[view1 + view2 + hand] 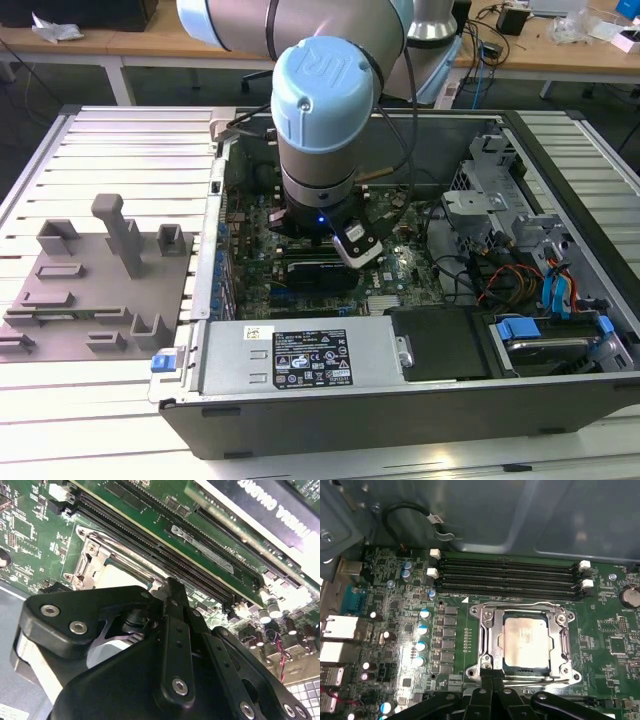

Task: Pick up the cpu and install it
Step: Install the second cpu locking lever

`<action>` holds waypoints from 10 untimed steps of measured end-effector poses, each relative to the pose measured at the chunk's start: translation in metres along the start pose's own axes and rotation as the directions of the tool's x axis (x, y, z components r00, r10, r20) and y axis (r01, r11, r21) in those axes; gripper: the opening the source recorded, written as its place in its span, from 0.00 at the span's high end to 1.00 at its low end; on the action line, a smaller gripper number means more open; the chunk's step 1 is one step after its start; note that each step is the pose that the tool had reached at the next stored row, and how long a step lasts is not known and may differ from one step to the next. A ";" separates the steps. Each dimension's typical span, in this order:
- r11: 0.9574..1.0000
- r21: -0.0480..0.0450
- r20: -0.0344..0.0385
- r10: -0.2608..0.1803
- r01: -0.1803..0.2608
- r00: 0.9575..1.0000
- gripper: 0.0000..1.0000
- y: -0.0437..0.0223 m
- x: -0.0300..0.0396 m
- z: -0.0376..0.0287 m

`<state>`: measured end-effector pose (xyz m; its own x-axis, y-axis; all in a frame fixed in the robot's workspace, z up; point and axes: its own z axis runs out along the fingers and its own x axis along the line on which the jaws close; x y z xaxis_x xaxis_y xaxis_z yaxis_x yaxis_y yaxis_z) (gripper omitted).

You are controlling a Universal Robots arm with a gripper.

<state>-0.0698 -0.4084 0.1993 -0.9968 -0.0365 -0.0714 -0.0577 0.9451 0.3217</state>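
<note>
1. Already, the cpu [526, 644] lies seated in the motherboard socket [487, 645], inside the open computer case [560, 400].
2. The gripper [490, 680] hovers at the socket's edge; its fingers look pressed together, grasping nothing.
3. Placement appears done.

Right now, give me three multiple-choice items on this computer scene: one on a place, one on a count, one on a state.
1. Where does the cpu lie?
A. on the grey fixture plate
B. in the metal socket frame on the motherboard
C. on the power supply

2. How many long black memory slots run beside the socket in the first wrist view?
A. one
B. four
C. eight

3. How is the computer case?
A. open
B. closed
C. upside down

Answers: 1 B, the silvery chip sits inside the socket frame. 2 B, four memory slots lie parallel. 3 A, the computer case exposes the motherboard.
</note>
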 end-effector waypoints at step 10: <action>0.999 -0.002 0.012 0.035 -0.035 0.999 0.89 -0.0039 0.0026 0.0005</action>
<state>-0.0721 -0.4120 0.1974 -0.9974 0.0002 -0.0716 -0.0232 0.9451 0.3260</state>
